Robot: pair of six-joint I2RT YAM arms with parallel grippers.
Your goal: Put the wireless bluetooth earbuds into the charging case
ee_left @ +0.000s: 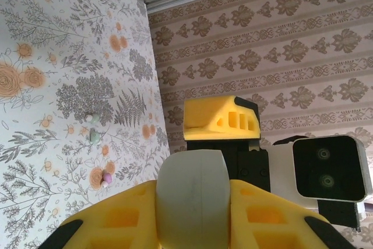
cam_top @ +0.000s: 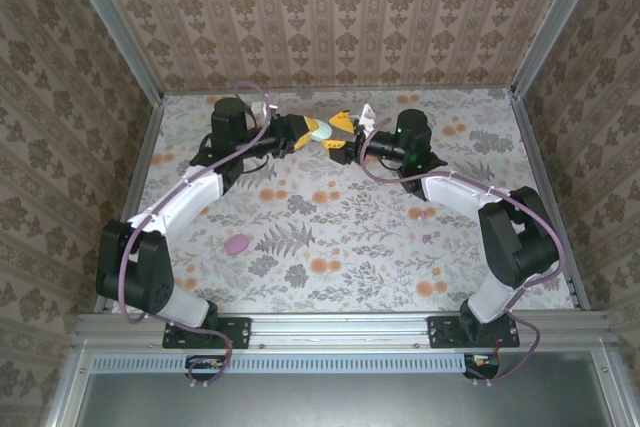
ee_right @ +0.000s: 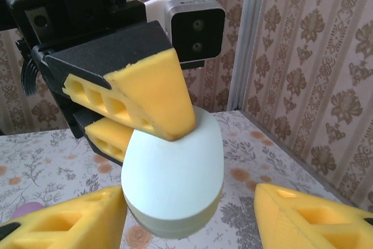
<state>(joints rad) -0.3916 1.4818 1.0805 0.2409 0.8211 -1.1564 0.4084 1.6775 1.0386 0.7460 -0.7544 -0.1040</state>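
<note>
The pale mint charging case (cam_top: 321, 132) hangs closed in the air over the back middle of the table, with my left gripper (cam_top: 303, 133) shut on its sides. In the left wrist view the case (ee_left: 192, 190) stands between the yellow fingers (ee_left: 116, 220). My right gripper (cam_top: 342, 134) faces it from the right. In the right wrist view its jaws stand open to either side of the case (ee_right: 175, 173), and the right finger (ee_right: 315, 220) is clearly apart from it. Small earbuds (ee_left: 106, 178) lie on the floral table, seen from above as earbuds (cam_top: 424, 215) right of centre.
A pink oval object (cam_top: 237, 244) lies on the table left of centre. Metal rails (cam_top: 140, 162) and patterned walls close in the table on three sides. The left wrist's camera (ee_right: 195, 27) sits just behind the held case.
</note>
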